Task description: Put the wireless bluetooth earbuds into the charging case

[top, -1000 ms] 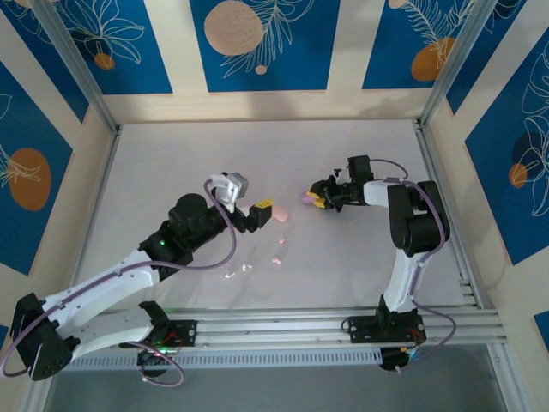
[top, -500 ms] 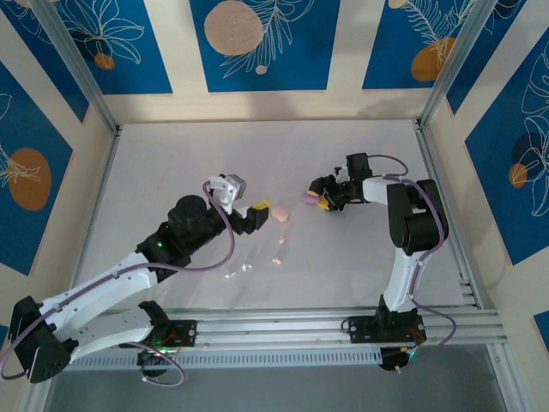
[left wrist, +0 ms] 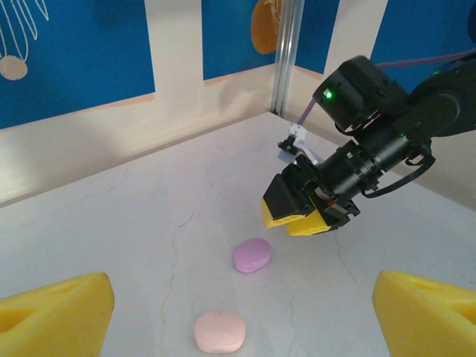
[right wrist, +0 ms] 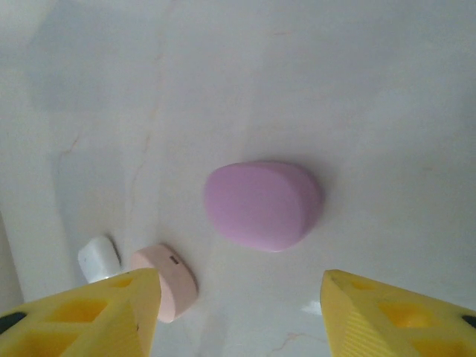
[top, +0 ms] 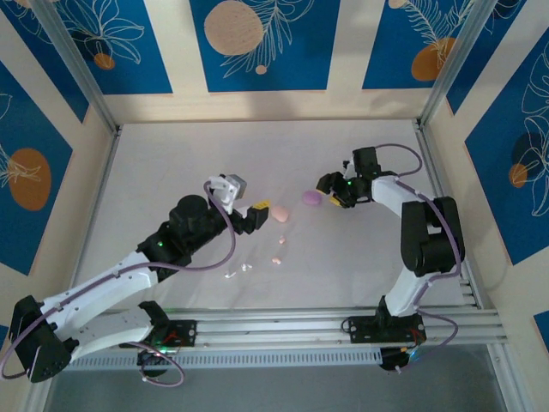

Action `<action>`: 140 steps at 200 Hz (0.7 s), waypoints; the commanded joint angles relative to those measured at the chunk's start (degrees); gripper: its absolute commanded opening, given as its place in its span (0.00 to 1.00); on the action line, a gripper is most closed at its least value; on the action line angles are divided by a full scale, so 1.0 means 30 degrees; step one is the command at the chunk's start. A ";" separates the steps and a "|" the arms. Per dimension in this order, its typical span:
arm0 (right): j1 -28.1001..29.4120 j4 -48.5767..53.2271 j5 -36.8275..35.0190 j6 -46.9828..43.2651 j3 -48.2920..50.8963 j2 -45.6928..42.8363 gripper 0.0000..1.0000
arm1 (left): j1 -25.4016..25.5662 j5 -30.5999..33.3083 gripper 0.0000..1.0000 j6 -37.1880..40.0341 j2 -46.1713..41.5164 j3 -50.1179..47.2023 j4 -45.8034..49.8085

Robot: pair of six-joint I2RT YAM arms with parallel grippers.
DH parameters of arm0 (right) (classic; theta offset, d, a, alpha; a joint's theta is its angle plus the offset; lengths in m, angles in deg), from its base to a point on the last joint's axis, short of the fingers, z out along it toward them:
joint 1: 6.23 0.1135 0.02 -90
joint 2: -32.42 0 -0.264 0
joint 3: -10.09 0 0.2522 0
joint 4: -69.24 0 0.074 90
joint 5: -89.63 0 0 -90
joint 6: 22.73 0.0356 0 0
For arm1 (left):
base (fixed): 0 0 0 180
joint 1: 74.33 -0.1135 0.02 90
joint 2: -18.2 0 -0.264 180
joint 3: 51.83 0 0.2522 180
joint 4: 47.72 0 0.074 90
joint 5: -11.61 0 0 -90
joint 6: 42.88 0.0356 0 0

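Standing well apart, the jaws of your right gripper [right wrist: 242,286] hold nothing. From its wrist camera you see one yellow finger at each lower corner and bare table between them. Just ahead of those tips the purple case [right wrist: 264,204] lies flat on the table [top: 171,163], shut and touching neither finger. From the left wrist view the same gripper sits just behind that case, its tips angled down toward the surface.

Your left gripper [top: 259,209] is spread wide too and grips nothing; its two yellow fingers [left wrist: 52,316] sit at the lower corners of its own camera. The pink case [left wrist: 219,331] lies closed on the table ahead of the gap between them, apart from both. The purple case is just beyond the pink one, near it without touching.

In the right wrist view a small white rounded thing [right wrist: 99,258] rests just beside the pink case; you cannot tell from here what it is.

From overhead, the earbuds you are after lie loose on the table, nearer the arm bases than the cases are. Two pink earbuds [top: 276,260] sit one behind the other on the near side of the pink case. Two pale earbuds [top: 232,274] lie close together further toward the left arm.
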 commanded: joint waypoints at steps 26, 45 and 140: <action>0.3347 0.2374 -0.1569 -0.7385 -0.2709 0.0804 0.60 | -0.0648 0.1955 0.94 -0.1310 -0.0474 -0.0110 0.1293; 0.4428 0.3061 -0.2426 -0.8878 -0.3442 0.1566 0.60 | -0.1146 0.2281 0.96 -0.2100 -0.0803 -0.0342 0.1812; 0.7007 0.3402 -0.5290 -1.2611 -0.4608 0.3315 0.74 | -0.3640 0.1010 0.98 -0.4853 -0.2110 -0.1217 0.2962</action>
